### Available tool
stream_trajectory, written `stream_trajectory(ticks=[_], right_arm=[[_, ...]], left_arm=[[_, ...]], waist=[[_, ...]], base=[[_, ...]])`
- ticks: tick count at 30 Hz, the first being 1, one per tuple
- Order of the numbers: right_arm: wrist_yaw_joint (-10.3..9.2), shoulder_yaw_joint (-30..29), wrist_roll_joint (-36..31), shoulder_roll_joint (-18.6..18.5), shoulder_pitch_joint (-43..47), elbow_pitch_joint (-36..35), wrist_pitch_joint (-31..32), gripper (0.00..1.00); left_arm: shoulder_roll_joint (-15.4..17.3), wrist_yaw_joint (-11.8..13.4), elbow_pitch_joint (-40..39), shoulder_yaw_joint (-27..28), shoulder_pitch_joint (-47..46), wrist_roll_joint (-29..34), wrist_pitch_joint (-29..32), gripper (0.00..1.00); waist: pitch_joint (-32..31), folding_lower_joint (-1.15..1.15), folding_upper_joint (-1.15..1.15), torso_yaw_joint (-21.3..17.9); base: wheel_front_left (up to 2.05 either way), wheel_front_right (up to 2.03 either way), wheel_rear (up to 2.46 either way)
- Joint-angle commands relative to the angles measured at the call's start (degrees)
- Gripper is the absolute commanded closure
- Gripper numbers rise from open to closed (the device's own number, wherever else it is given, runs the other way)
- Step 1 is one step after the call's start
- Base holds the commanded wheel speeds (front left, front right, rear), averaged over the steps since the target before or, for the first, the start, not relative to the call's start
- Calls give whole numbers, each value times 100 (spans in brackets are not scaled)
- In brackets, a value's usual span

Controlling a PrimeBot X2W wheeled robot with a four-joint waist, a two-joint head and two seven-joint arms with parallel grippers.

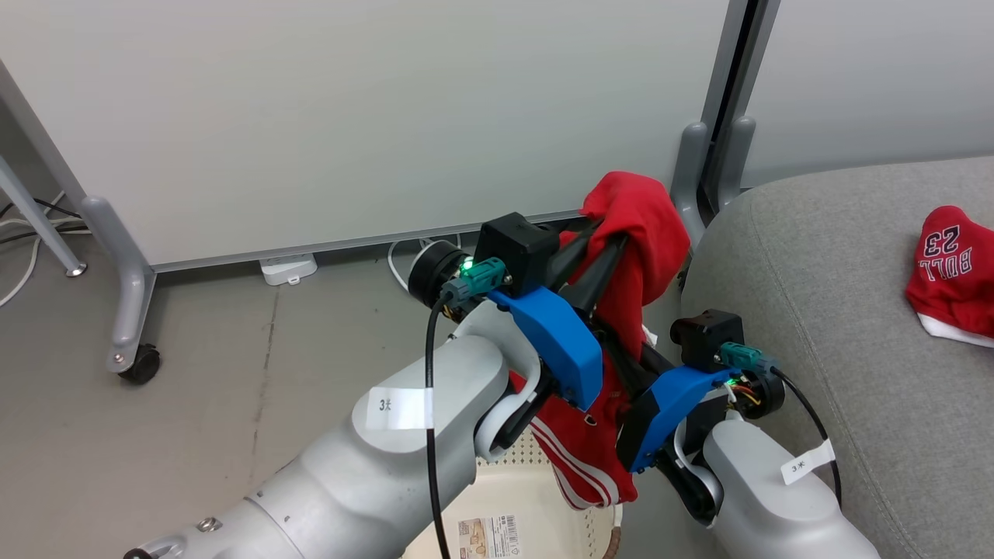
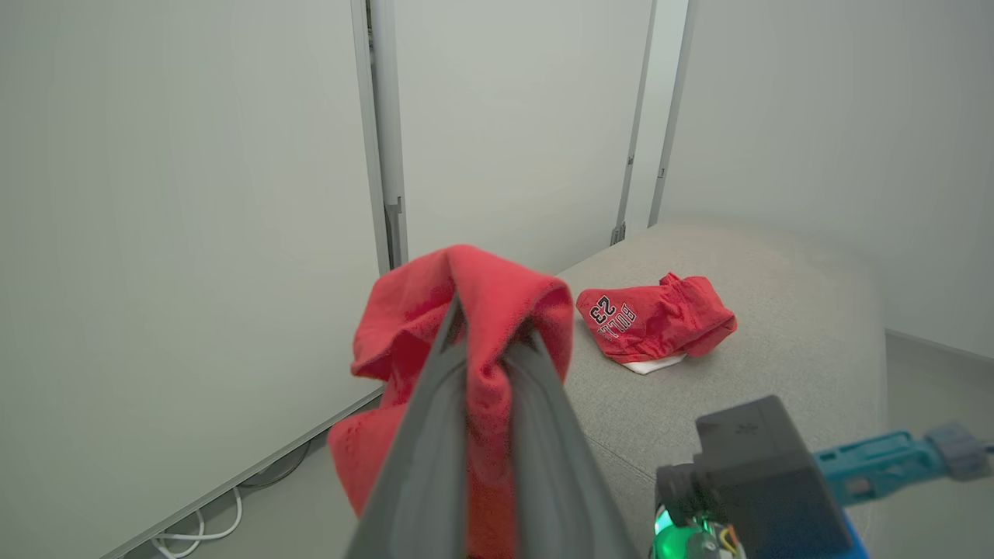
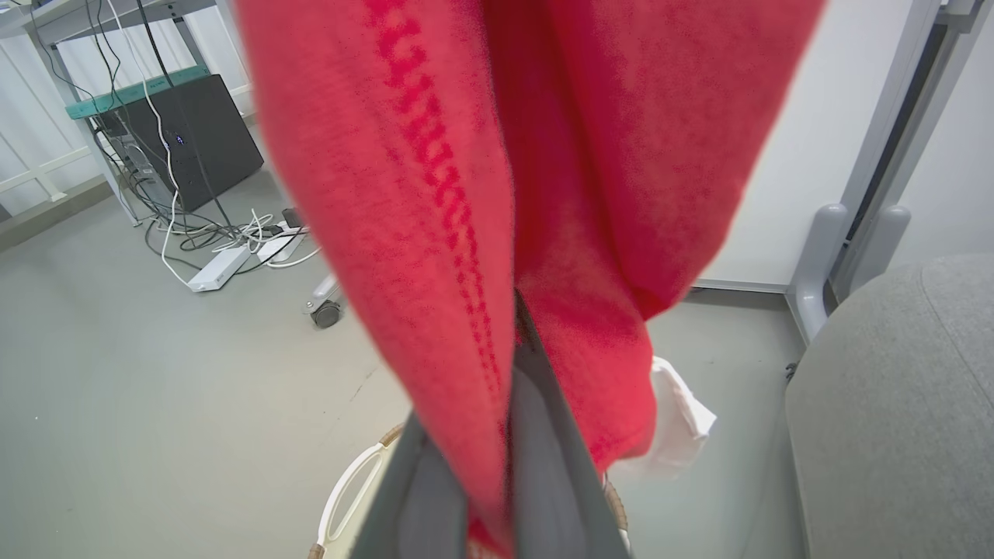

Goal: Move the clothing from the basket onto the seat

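A red garment with white side stripes [image 1: 633,225] hangs over the cream basket [image 1: 505,497], held up by both grippers. My left gripper [image 1: 613,233] is shut on its top fold; in the left wrist view the cloth [image 2: 474,295] drapes over the left gripper [image 2: 489,326]. Lower down, my right gripper [image 1: 621,349] is shut on the same garment, and the red cloth [image 3: 466,194] hangs between its fingers [image 3: 543,435]. The second red garment, lettered "BULL 23" [image 1: 955,268], lies on the grey seat [image 1: 815,310] to the right. The left wrist view shows it too, as the "BULL 23" garment [image 2: 652,318].
White partition panels stand behind on grey wheeled feet [image 1: 128,310], with a power strip [image 1: 287,268] and cables on the floor. A further grey partition foot [image 1: 691,178] stands by the seat's corner. A dark box [image 3: 194,132] and loose cables lie further off.
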Motion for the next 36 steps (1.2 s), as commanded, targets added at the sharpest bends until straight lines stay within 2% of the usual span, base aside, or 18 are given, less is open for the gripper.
stream_trajectory(ticks=[1,7,16,24,36], right_arm=[[1,29,15,-3,-75,31,-23,100],[1,15,30,-3,-112,24,-43,100],[1,-162,-148,-2,-132,-260,-48,100],[1,-366,-374,-3,88,-707,-49,100],[1,-461,-535,-3,409,-1170,-50,100]], left_arm=[[0,34,9,82,45,69,-43,0],[1,112,21,480,222,418,-37,0],[328,179,-673,1644,1173,1923,-36,0],[489,-95,-1419,2726,2382,3041,-36,0],[583,-504,-2072,3888,3781,4003,-36,0]], waist=[[2,0,0,0],[25,0,0,-16],[114,0,0,-55],[247,0,0,-32],[295,0,0,-91]], base=[[0,0,0],[0,0,0],[0,0,0],[0,0,0],[0,0,0]])
